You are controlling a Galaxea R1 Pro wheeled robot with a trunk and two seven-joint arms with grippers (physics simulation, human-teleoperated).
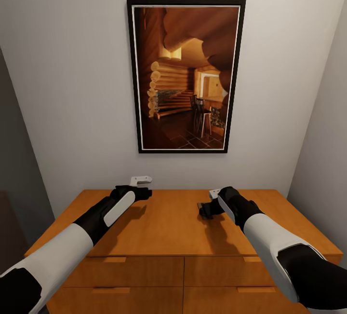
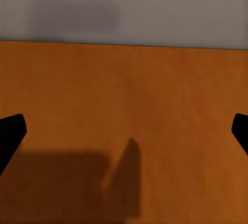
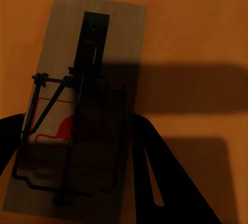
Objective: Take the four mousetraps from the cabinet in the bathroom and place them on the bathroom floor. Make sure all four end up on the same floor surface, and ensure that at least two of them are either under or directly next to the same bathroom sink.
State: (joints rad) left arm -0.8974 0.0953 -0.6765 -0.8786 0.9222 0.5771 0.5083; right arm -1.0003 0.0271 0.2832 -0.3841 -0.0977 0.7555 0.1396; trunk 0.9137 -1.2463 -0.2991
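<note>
A tan mousetrap (image 3: 98,33) with dark wire and a red mark sits between the dark fingers (image 3: 155,172) of my right gripper (image 3: 77,152), which touch both of its long edges. That right gripper (image 1: 205,210) hovers just over the right half of the orange-brown cabinet (image 1: 168,229) top. My left gripper (image 1: 141,182) is held over the back left of the cabinet top, near the wall. In the left wrist view the left gripper (image 2: 124,136) is open, fingertips (image 2: 11,131) far apart, with only bare cabinet wood (image 2: 129,90) between them. The floor and sink are out of view.
A large framed picture (image 1: 185,75) of a log interior hangs on the pale wall behind the cabinet. Drawer fronts with wooden bar handles (image 1: 114,259) face me below the top. Walls close in on the left and right.
</note>
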